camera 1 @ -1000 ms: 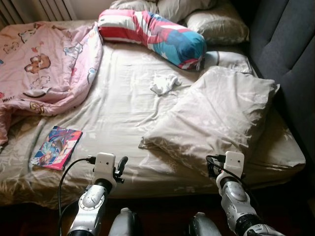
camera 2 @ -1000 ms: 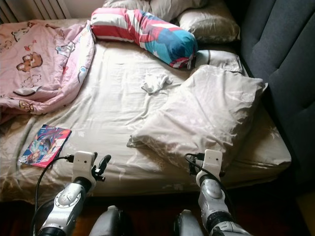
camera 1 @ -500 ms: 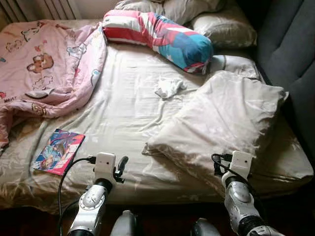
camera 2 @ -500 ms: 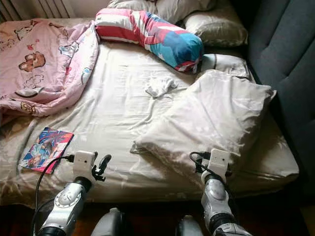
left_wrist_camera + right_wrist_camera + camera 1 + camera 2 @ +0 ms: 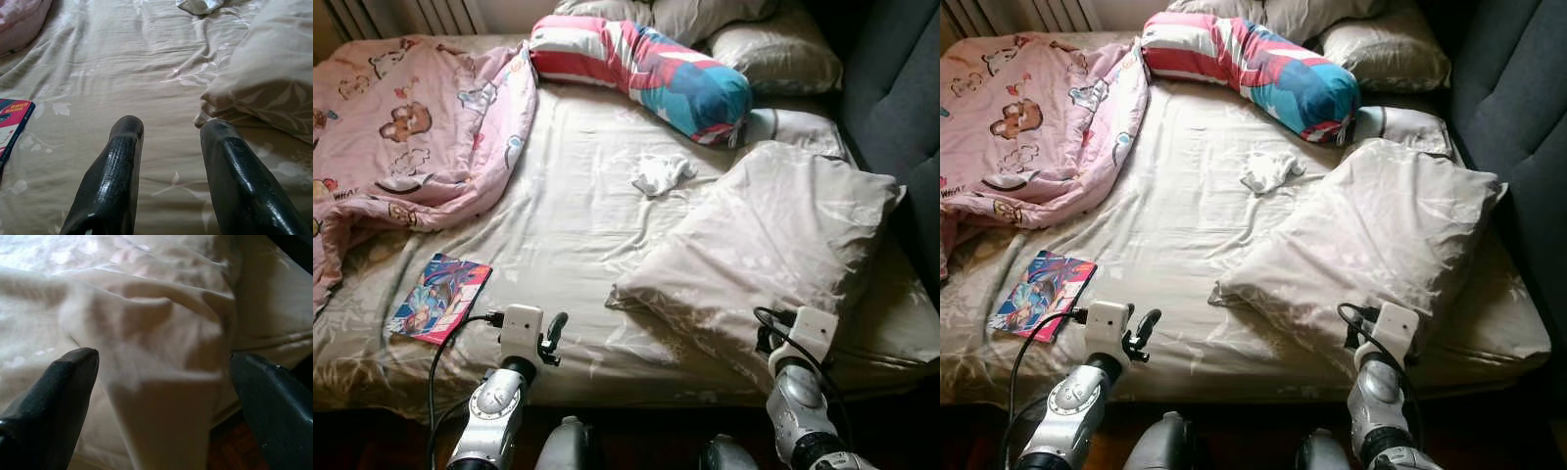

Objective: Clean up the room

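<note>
Beige leaf-print pillow [image 5: 773, 245] is lying askew near the bed's [image 5: 568, 211] right edge; right tool [image 5: 161, 396], spread, is straddling its corner and risking a slipping grasp. Left tool [image 5: 171, 161] is hovering spread.

Bedroom in a home. A bed [image 5: 578, 225] is seen from its long edge, covered by a beige leaf-print fitted sheet. Bedding is left unmade: a large beige pillow [image 5: 773, 245] lies askew near the edge, two more pillows [image 5: 773, 54] are stacked at the head. A striped red, white and blue bolster [image 5: 641, 64] is laid across the top. A pink cartoon-print duvet [image 5: 401, 117] is bunched on one side. A dark grey padded headboard [image 5: 901, 88] is set along the other side. A colourful comic book [image 5: 438, 299] and a crumpled white cloth [image 5: 663, 173] are left on the sheet. Dark wooden floor [image 5: 234, 450] is visible beside the bed.
</note>
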`<state>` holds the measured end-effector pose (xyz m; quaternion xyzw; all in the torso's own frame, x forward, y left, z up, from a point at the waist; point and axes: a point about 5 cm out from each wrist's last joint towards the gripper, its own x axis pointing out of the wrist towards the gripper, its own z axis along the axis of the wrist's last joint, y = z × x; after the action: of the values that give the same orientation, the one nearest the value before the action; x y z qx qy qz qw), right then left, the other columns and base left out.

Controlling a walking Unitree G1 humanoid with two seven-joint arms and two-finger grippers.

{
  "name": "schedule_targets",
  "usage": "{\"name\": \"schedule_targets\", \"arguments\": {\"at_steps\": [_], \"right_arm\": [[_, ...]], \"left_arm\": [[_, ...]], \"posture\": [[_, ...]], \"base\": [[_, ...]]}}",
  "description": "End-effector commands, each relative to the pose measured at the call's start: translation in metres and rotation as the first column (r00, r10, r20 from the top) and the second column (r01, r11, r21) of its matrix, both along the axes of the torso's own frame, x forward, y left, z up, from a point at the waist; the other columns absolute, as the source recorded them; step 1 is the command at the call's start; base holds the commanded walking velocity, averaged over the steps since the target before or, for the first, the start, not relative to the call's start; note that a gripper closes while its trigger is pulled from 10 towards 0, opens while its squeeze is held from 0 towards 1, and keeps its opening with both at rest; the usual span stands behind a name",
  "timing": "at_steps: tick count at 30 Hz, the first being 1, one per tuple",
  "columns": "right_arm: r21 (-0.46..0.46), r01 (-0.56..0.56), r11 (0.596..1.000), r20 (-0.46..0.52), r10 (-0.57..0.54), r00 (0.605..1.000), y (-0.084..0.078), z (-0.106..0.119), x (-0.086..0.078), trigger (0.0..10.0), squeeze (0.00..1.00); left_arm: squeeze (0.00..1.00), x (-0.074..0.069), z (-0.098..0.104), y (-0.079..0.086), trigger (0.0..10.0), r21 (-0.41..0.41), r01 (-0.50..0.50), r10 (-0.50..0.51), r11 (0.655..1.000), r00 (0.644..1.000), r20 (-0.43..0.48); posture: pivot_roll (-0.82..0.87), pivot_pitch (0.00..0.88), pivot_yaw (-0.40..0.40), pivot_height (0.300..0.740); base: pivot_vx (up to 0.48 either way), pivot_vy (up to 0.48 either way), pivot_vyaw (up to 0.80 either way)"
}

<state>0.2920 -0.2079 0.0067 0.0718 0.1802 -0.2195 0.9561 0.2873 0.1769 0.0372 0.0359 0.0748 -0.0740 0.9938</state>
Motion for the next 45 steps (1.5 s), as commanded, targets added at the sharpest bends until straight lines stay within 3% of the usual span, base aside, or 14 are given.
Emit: {"name": "schedule_targets", "arguments": {"at_steps": [1, 2, 3, 7, 8, 9, 10, 20, 28, 39, 45], "right_arm": [[0.015, 0.004, 1.000, -0.043, -0.003, 0.999, -0.002, -0.006, -0.005, 10.0, 0.74], [0.015, 0.000, 1.000, -0.048, 0.000, 0.999, -0.002, -0.006, -0.004, 10.0, 0.74], [0.029, 0.001, 1.000, -0.043, 0.000, 0.999, -0.003, -0.006, -0.004, 10.0, 1.00], [0.038, -0.026, 0.999, -0.031, 0.027, 0.999, -0.002, -0.002, 0.002, 10.0, 1.00], [0.035, -0.032, 0.999, -0.030, 0.033, 0.999, -0.002, -0.001, 0.002, 10.0, 0.41], [0.031, -0.038, 0.999, -0.031, 0.039, 0.999, -0.002, 0.000, 0.003, 10.0, 0.41], [0.031, -0.044, 0.999, -0.030, 0.044, 0.999, -0.003, 0.001, 0.004, 10.0, 0.00], [0.159, 0.042, 0.986, -0.033, -0.038, 0.999, -0.015, 0.004, 0.008, 10.0, 0.00], [0.241, 0.010, 0.970, 0.000, -0.010, 1.000, -0.009, 0.003, 0.010, 10.0, 0.00], [0.295, 0.022, 0.955, -0.013, -0.019, 1.000, -0.005, -0.004, 0.004, 10.0, 0.00], [0.330, 0.059, 0.942, -0.052, -0.044, 0.998, -0.002, -0.012, -0.002, 10.0, 0.00]], "left_arm": [[0.00, -0.005, -0.004, 0.003, 10.0, 0.007, 0.002, -0.002, 1.000, 1.000, -0.022], [0.00, -0.005, -0.004, 0.003, 10.0, 0.007, 0.002, -0.002, 1.000, 1.000, -0.022], [0.00, -0.005, -0.004, 0.003, 10.0, 0.009, 0.003, -0.003, 1.000, 1.000, -0.021], [0.00, -0.004, -0.003, 0.004, 10.0, 0.011, 0.005, -0.005, 1.000, 1.000, -0.019], [0.00, -0.004, -0.003, 0.004, 10.0, 0.012, 0.005, -0.005, 1.000, 1.000, -0.019], [0.00, -0.004, -0.003, 0.004, 10.0, 0.013, 0.005, -0.005, 1.000, 1.000, -0.019], [0.00, -0.004, -0.003, 0.004, 10.0, 0.013, 0.005, -0.005, 1.000, 1.000, -0.019], [0.00, -0.008, 0.001, 0.012, 10.0, 0.035, 0.011, -0.011, 0.999, 1.000, -0.013], [0.00, -0.018, 0.011, 0.023, 10.0, 0.090, 0.028, -0.029, 0.996, 1.000, 0.010], [0.00, -0.036, 0.029, 0.026, 10.0, 0.127, 0.051, -0.056, 0.991, 0.998, 0.038], [0.00, -0.049, 0.031, 0.027, 10.0, 0.135, 0.053, -0.057, 0.989, 0.998, 0.027]], "posture": [[0.01, 0.197, 0.051, 0.662], [0.01, 0.197, 0.051, 0.662], [0.02, 0.198, 0.053, 0.662], [0.02, 0.198, 0.056, 0.662], [0.02, 0.199, 0.057, 0.662], [0.02, 0.199, 0.057, 0.662], [0.02, 0.199, 0.058, 0.662], [0.06, 0.216, 0.091, 0.662], [0.10, 0.280, 0.131, 0.662], [0.13, 0.335, 0.146, 0.662], [0.12, 0.309, 0.138, 0.662]], "base": [[0.000, 0.000, 0.00], [0.000, 0.000, 0.00], [0.000, 0.000, 0.00], [0.000, 0.000, 0.00], [0.000, 0.000, 0.00], [0.000, 0.000, 0.00], [0.000, 0.000, 0.00], [0.000, 0.000, 0.00], [0.000, 0.000, 0.00], [0.000, 0.000, 0.00], [0.000, 0.000, 0.00]]}}
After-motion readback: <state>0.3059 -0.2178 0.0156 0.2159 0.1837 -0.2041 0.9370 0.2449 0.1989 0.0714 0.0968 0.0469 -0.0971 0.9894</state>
